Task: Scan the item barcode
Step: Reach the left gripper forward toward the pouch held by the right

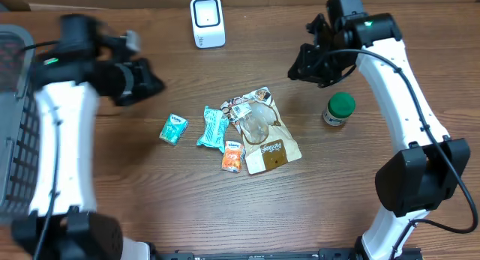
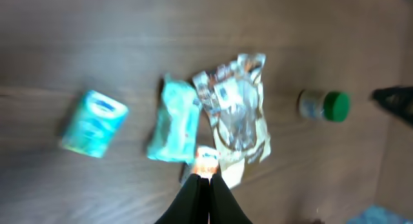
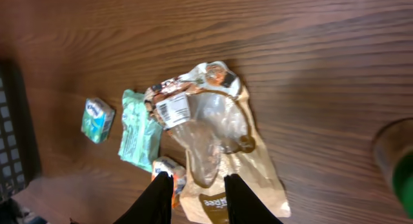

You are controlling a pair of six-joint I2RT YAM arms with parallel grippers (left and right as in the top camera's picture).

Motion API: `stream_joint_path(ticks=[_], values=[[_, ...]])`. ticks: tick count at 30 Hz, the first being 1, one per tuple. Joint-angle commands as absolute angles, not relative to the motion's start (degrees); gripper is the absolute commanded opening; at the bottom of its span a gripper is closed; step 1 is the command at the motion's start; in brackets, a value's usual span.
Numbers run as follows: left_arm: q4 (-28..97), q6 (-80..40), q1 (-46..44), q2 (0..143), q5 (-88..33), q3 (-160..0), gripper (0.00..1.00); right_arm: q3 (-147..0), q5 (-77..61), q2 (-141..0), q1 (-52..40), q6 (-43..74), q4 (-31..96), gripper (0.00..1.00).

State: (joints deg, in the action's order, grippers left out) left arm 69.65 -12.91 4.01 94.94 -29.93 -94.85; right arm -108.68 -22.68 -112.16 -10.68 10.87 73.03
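While the left gripper (image 2: 205, 179) hangs pinched closed and empty, the right gripper (image 3: 199, 177) stands parted, holding nothing. Mid-table between them lies the brown pouch (image 3: 222, 140), white barcode label (image 3: 171, 109) facing up, its lettering too small to read.

Here's the spread, everything clustered round the pouch (image 1: 262, 132).
Scanner (image 1: 207, 22) at eleven o'clock, jar (image 1: 339, 109) at three, packet (image 1: 213, 126) just beside at nine, box (image 1: 173, 130) beyond it, sachet (image 1: 232, 156) at eight.

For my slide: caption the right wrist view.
Open fingers above a brown pouch, its barcode label facing up, on the table.
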Motion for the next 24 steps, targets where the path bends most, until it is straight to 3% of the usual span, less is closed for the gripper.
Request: stream_joint_path(ticks=[1,8,13,20,24], values=[[68.93,-22.06,-5.78,100.05,-24.4,-94.87,0.04,-107.66,-20.49,-112.09,-9.82,10.63,72.97,0.26],[64.99,-33.12,-17.47,110.63,-24.43,-94.87,0.04,-107.04,-19.09,-112.53,-9.82,10.63,73.52,0.28],[60.25,-34.76,-22.61,117.93,-25.34,-94.89,0.04,-107.04,-18.61,-112.64,-9.82,10.63,73.56,0.29],[54.68,-34.52,-25.17,124.2,-24.08,-94.87,0.04,-107.04,-17.8,-112.64,-9.82,10.61,73.8,0.31],[53.17,-31.14,-25.17,125.38,-13.63,-94.89,0.04,-107.04,-17.8,-112.64,-9.82,10.61,73.8,0.31]])
